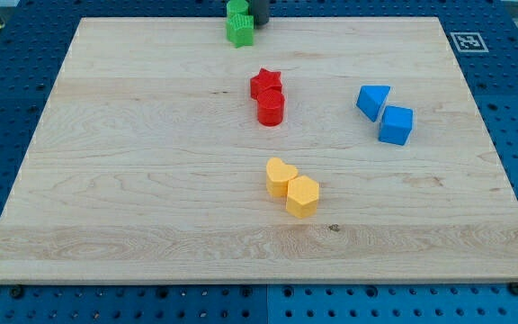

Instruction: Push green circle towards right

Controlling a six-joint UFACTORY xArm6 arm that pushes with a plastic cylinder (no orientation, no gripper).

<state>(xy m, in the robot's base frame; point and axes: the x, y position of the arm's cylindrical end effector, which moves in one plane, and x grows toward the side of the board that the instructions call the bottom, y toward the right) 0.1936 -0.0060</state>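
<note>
Two green blocks (239, 23) touch my tip (261, 22); gripper partly in view, no readable writing.

A pale wooden table (133, 180) lies on a blue perforated base (7, 72). Just above its centre, a red star (265, 83) touches a red cylinder (271, 107) at its 5 o'clock. Toward 3 o'clock, a blue triangular block (372, 100) sits against a blue cube (396, 125). Toward 6 o'clock, a yellow heart (281, 176) touches a yellow hexagon (302, 196). A black-and-white marker (467, 41) occupies the 1 o'clock corner.
</note>
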